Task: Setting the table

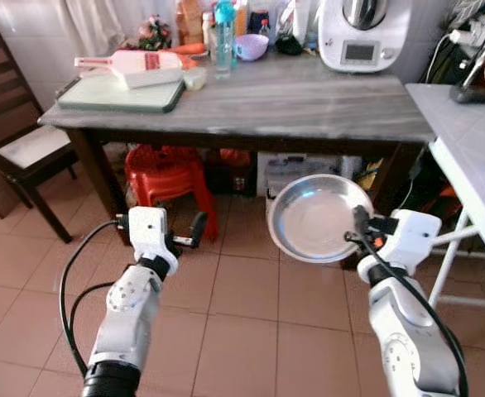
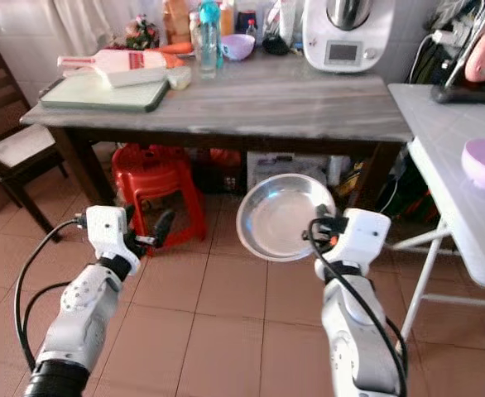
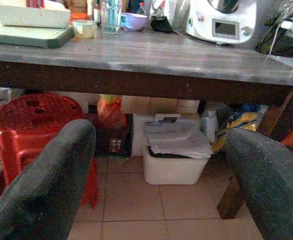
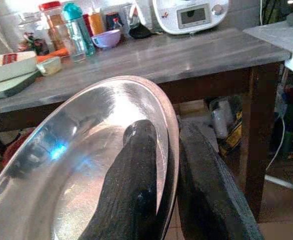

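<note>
Risk: steel plate (image 1: 317, 217) held by its rim only.
Right tool (image 1: 360, 227) pinches the rim, left tool (image 1: 189, 233) gapes empty; plate may pivot or slip short of the far surface (image 1: 309, 103).

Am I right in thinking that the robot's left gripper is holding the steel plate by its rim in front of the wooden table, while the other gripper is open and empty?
Not quite: the sides are swapped. The right gripper pinches the steel plate by its rim, as the right wrist view shows. The left gripper is open and empty. The wooden table does stand just ahead.
</note>
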Available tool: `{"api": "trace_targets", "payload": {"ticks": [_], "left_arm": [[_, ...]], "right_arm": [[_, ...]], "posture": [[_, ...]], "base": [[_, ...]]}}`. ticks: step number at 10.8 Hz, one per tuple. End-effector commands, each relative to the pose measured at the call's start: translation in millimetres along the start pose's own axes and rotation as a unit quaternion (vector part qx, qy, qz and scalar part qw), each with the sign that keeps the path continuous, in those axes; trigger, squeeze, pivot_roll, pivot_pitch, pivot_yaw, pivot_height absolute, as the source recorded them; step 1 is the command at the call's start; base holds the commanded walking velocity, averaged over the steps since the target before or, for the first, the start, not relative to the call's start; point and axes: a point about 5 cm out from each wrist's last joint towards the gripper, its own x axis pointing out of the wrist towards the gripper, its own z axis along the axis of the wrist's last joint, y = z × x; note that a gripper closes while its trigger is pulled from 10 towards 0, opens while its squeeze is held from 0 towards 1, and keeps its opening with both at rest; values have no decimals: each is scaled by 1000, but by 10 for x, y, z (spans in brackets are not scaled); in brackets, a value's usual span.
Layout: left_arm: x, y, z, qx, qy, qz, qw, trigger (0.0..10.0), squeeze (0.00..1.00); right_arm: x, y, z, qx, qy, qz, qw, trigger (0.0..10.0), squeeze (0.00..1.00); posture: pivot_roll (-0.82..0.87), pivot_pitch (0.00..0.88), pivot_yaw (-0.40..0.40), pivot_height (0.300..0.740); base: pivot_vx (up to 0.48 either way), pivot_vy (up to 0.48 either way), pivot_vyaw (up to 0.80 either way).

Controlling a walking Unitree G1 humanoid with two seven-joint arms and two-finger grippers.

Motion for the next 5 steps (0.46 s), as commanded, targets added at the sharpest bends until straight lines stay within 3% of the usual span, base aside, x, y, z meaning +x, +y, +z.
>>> {"api": "trace_targets", "payload": {"ticks": [1,4,5], "left_arm": [[15,-24,30,2,-5,-10,1000,10000,0],[28,-43,33,-1,-8,-12,1000,10000,0],[44,-34,48,-2,-11,-8,1000,10000,0]], "right_arm": [[42,42,51,0,-10,6,1000,10000,0],[72,91,4,-3,-5,11,1000,10000,0],[73,121,-10,-2,-4,14,1000,10000,0]], "posture": [[-41,8,17,740],[-40,4,14,740],[-40,3,17,740]], "base": [[428,0,0],[454,0,0],[454,0,431]]}}
